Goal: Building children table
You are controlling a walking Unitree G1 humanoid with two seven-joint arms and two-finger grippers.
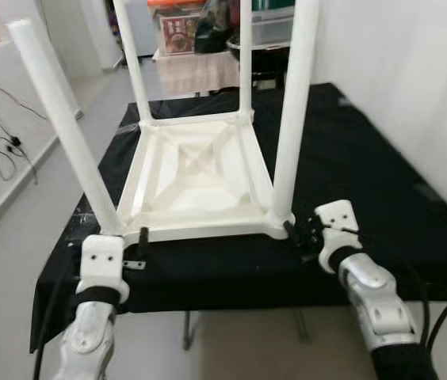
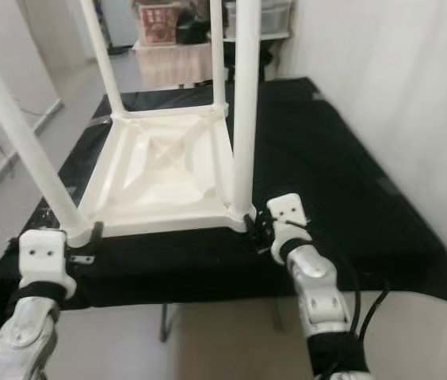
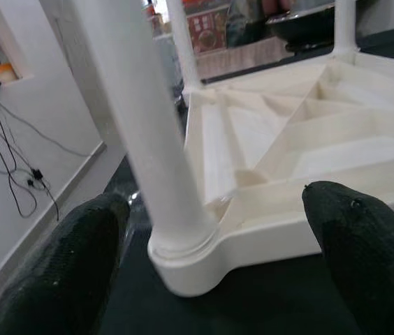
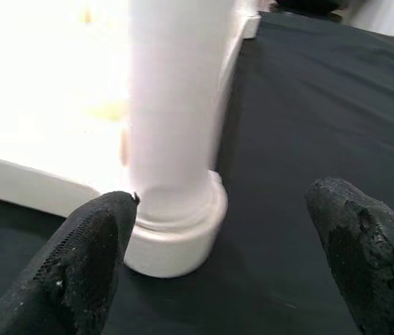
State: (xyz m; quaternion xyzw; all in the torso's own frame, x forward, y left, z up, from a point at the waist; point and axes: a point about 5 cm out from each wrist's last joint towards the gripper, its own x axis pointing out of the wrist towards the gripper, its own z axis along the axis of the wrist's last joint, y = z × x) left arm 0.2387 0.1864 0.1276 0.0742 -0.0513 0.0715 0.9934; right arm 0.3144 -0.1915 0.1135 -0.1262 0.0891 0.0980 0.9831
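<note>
Lying upside down on a bench [image 1: 366, 158] draped in black cloth, the white plastic children's table [image 1: 196, 178] rests on its top with four round legs pointing up. Its underside is open to view — a shallow square tray stiffened by moulded ribs that run diagonally from the corners and cross in the middle, with a raised rim all round. Each leg is a plain white tube seated in a rounded collar at a corner; the near left leg [image 1: 65, 127] leans outward to the left, while the near right leg [image 1: 293, 111] stands close to upright. The two far legs [image 1: 132, 59] rise beyond the top edge of the head views.

The left hand [image 1: 135, 247] sits at the near left corner, its black fingers [image 3: 64, 272] spread apart on either side of that corner's collar (in the left wrist view the leg base stands between them, with no contact that can be made out). The right hand [image 1: 304, 235] is at the near right corner, its fingers [image 4: 365, 251] likewise wide apart, the leg base standing between them and nearer one finger than the other.

Beyond the bench stand stacked storage boxes [image 1: 184, 28] and a dark bowl [image 1: 259, 51] — cables [image 1: 1, 142] hang against the wall to the left.
</note>
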